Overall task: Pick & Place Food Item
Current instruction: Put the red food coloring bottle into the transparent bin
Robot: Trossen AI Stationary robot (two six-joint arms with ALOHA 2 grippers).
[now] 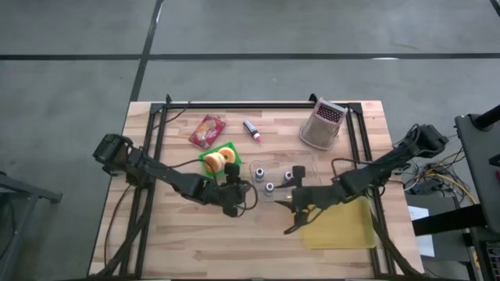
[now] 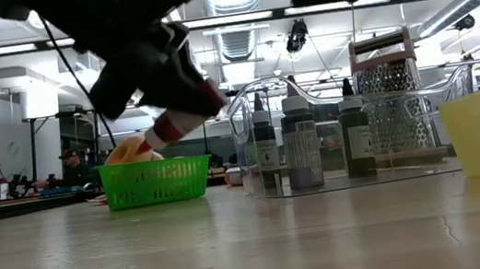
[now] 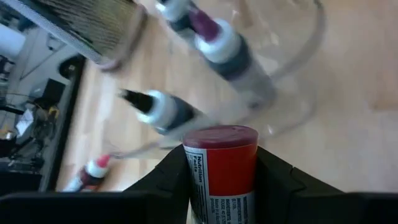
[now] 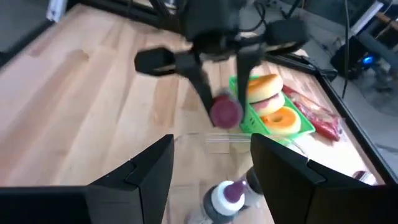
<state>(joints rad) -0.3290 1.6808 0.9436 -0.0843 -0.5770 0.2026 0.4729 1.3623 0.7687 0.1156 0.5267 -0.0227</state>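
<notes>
Above the wooden counter (image 1: 195, 242): left hand (image 1: 232, 184) clamped on a cylindrical red-capped bottle (image 3: 222, 169), beside green mesh basket (image 2: 154, 182) holding doughnuts (image 4: 268, 87); clear tray (image 2: 357, 178) carrying dropper bottles (image 2: 302, 154); right hand (image 1: 294, 211) spread, empty.

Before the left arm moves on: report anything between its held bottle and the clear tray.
Nothing visible. The left gripper holds the red-capped bottle beside the clear tray; three bottles stand inside, and the open right gripper waits at its far side.
</notes>
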